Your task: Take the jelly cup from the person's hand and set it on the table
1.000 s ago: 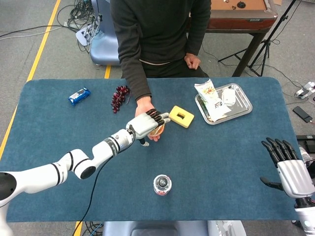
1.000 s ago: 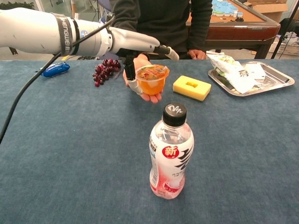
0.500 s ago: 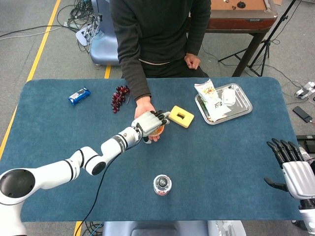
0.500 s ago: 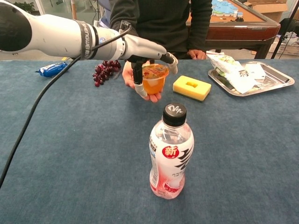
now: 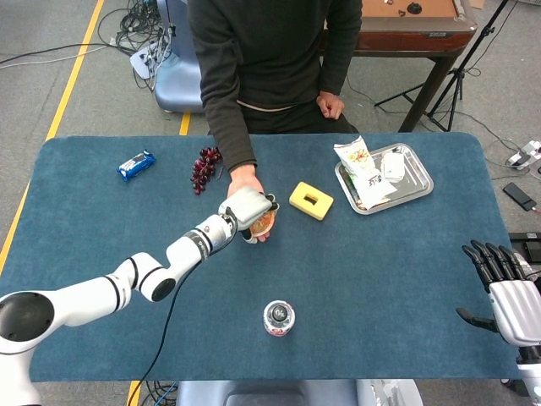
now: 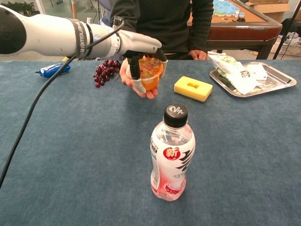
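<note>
Above the table (image 5: 101,211), the left robot hand (image 5: 246,208) wraps its fingers around the jelly cup (image 6: 149,74) on the person's hand (image 6: 126,75). Only the head view shows the right robot hand (image 5: 510,290), fingers spread, holding nothing.

Left arm stretched forward across table, white segments with black joint bands. White left hand with black fingers (image 5: 247,208) (image 6: 141,47) palm-down, fingers and thumb curled around orange translucent jelly cup (image 6: 150,74), which sits in person's hand (image 6: 136,82). White right hand with black fingers (image 5: 507,292) low at near right edge, fingers apart and extended, holding nothing.
</note>
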Controlling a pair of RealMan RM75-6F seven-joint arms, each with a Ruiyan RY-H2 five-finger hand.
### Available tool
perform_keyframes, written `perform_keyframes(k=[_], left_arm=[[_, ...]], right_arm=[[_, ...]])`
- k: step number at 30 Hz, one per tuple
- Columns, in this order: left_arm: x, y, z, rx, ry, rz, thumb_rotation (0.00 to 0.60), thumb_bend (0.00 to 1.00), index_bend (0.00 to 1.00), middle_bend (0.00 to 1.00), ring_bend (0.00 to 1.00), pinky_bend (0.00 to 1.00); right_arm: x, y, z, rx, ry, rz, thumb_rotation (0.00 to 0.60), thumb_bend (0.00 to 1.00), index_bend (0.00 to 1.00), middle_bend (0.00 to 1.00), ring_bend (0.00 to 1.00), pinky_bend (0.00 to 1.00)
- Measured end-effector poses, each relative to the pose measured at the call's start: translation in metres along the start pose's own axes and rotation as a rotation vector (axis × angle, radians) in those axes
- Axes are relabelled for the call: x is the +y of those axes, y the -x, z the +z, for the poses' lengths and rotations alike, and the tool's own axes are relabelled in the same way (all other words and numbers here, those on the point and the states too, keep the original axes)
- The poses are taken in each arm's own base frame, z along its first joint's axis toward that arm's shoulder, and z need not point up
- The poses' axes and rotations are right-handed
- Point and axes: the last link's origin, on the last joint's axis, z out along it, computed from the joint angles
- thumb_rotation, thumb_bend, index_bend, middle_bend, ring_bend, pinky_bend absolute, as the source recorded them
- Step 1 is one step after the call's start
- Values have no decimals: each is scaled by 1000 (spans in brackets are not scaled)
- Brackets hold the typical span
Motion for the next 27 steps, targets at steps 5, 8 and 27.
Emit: perform_keyframes(k=[5,8,27], left_arm=[[-14,-2,-29,20,5,2,600,119,418,293,391,681],[-28,2,-55,31,-4,3,600,119,415,294,390,681],[-69,85,-109,-105,-77,4,600,119,388,293,381,623]], right_arm=[[-2,0,1,0,-9,1,600,35,80,57,0,57],[-4,1,3,-2,-20,0,600,35,80,57,0,57],[-14,1,9,-5,-53,-4,600,35,80,57,0,57]])
